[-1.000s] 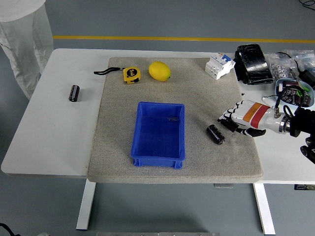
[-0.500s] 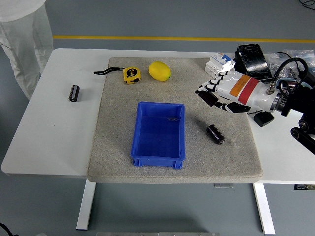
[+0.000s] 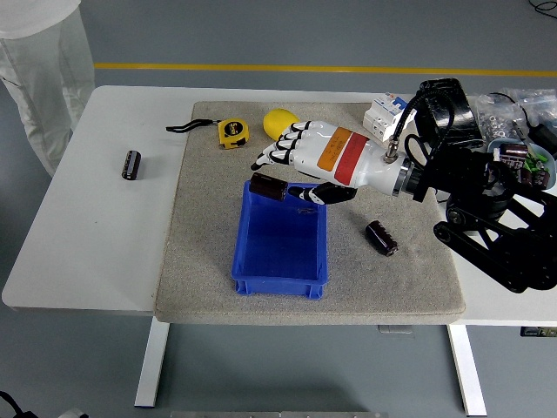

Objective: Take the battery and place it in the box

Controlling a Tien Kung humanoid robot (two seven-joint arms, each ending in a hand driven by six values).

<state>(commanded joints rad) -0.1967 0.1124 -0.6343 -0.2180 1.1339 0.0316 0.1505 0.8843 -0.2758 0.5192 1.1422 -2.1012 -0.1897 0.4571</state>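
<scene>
right hand over the blue box, battery in the air above it

the right hand (image 3: 318, 159) reaches in from the right over the grey mat (image 3: 209, 252), palm down, its fingers (image 3: 277, 153) spread and relaxed, gripping nothing. a dark cylindrical battery (image 3: 268, 186) is in the air just under the fingertips, above the blue box (image 3: 280, 261); whether it touches the fingers cannot be told. a second battery (image 3: 381, 238) lies on the mat to the right of the box, apart from it. a third battery (image 3: 130, 165) lies on the white surface (image 3: 96, 244) well to the left of the mat. a yellow tape measure (image 3: 231, 132) and a yellow lemon (image 3: 278, 119), partly hidden behind the hand, sit near the mat's far edge. a person's white-clad legs (image 3: 43, 61) stand at the top left.
</scene>
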